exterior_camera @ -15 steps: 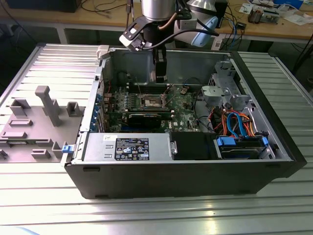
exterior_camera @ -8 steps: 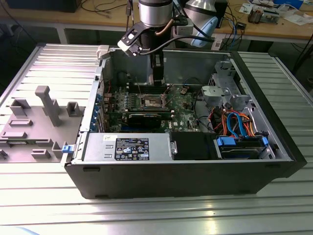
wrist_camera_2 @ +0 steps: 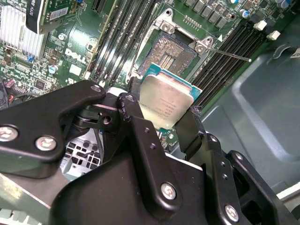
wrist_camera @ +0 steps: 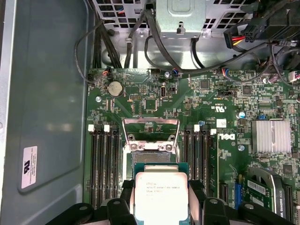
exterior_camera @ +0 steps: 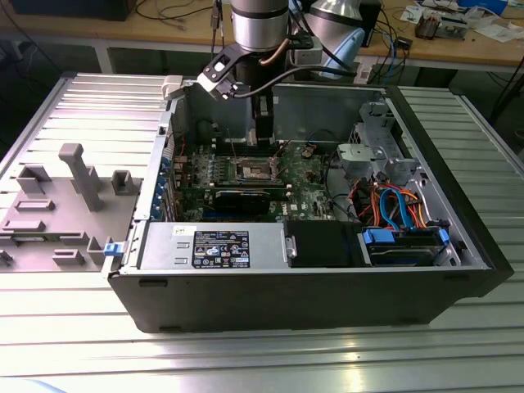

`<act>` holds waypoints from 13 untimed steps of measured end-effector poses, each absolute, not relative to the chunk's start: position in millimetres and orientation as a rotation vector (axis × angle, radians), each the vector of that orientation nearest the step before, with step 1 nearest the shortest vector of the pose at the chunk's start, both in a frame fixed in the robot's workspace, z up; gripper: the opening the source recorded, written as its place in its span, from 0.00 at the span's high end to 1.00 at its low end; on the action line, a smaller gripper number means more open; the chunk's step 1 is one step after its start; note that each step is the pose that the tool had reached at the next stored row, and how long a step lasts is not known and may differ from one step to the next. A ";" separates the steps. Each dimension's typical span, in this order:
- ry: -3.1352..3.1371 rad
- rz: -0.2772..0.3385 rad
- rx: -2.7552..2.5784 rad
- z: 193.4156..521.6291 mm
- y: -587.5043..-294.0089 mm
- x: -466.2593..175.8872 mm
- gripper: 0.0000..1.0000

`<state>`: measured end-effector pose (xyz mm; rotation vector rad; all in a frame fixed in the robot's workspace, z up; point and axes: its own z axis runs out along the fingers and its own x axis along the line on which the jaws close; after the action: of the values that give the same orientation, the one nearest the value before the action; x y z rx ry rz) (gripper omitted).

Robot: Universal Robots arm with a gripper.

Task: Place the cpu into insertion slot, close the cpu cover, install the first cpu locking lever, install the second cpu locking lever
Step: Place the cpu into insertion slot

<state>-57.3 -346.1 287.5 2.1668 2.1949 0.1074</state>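
Note:
My gripper (wrist_camera_2: 164, 107) is shut on the cpu (wrist_camera_2: 165, 101), a flat square chip with a silver-grey top and a green edge, gripped by two opposite sides between black fingers (wrist_camera_2: 136, 110). It hangs just above the insertion slot (wrist_camera_2: 172, 52), whose brownish pin field lies bare inside its silver rim. In the first wrist view the cpu (wrist_camera: 161, 194) partly hides the slot (wrist_camera: 149, 157), and the cpu cover (wrist_camera: 150, 121) stands swung open beyond it. A thin locking lever (wrist_camera_2: 230, 56) juts out beside the slot. In the exterior view the gripper (exterior_camera: 264, 141) hangs inside the computer case over the slot (exterior_camera: 255, 170).
Black memory slots (wrist_camera: 104, 164) run along both sides of the socket. A finned heatsink (wrist_camera: 271, 136) and bundled cables (wrist_camera: 140, 42) are nearby. The grey case wall (wrist_camera: 47, 108) stands close on one side. Drive bays (exterior_camera: 401, 246) sit toward the case front, and the power supply toward the rear.

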 end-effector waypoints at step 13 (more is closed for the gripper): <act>2.195 0.107 2.167 284.9 -346.1 -57.3 0.46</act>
<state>-57.3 -346.1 284.9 2.1668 2.1949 0.1074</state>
